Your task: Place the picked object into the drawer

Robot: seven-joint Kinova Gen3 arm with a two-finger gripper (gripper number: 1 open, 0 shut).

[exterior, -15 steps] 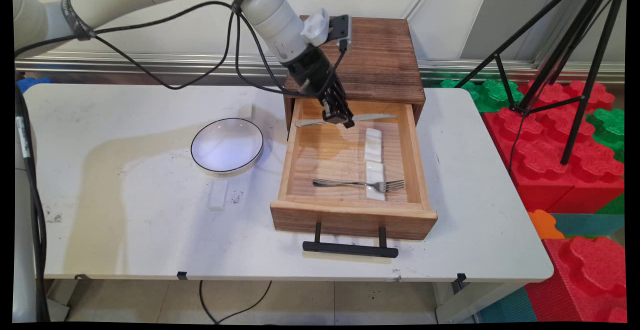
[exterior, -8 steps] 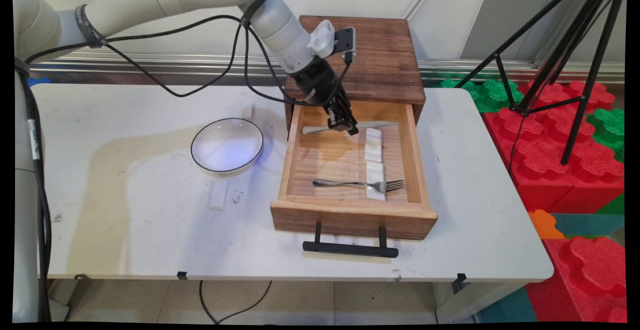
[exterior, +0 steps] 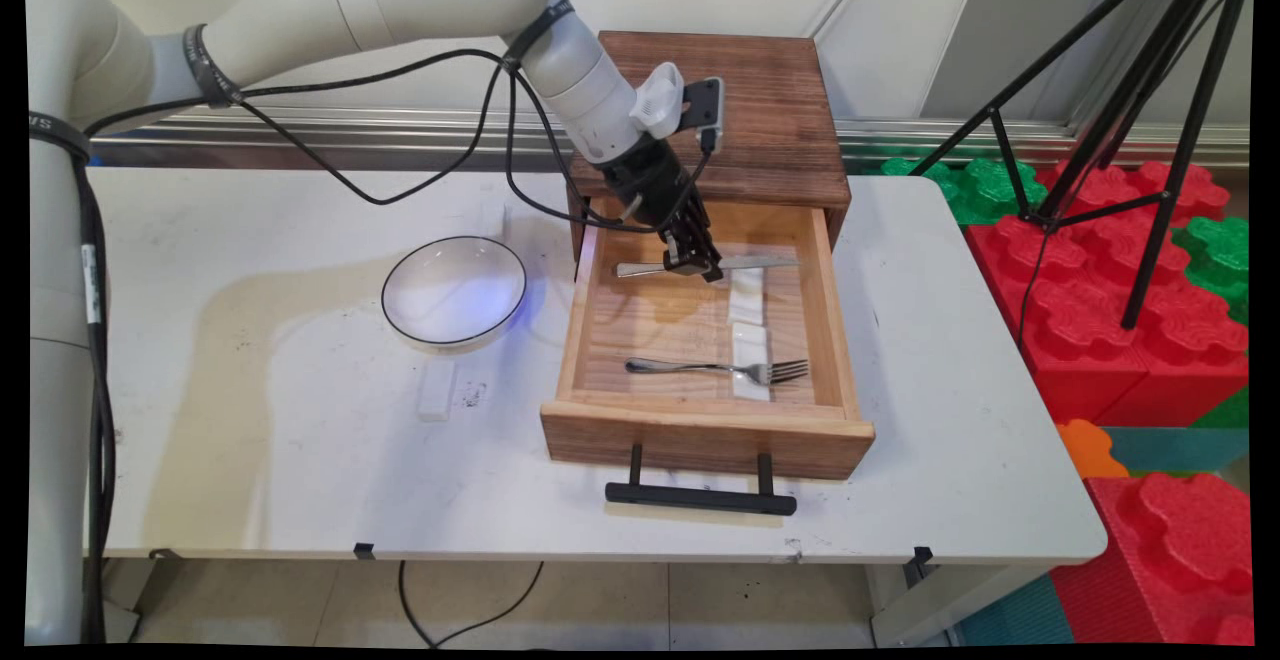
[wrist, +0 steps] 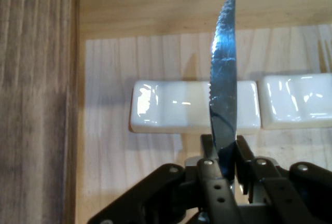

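Far left on the white table: a shallow bowl with a dark rim, and just in front of it a small white block lying flat. Right of the bowl: an open wooden drawer, pulled out of a dark wooden box, black handle facing the near edge. Over the drawer's back part: the black gripper, clenched on a table knife near its middle, handle out to the left, blade out to the right, held level above the drawer floor. In the hand view: serrated blade rising straight up from between the fingers, crossing over a white ceramic rest; a second rest just beside the first. Nearer the drawer front: a fork lying across the second rest, tines to the right. Far right, beyond the table: black tripod legs over red and green foam blocks
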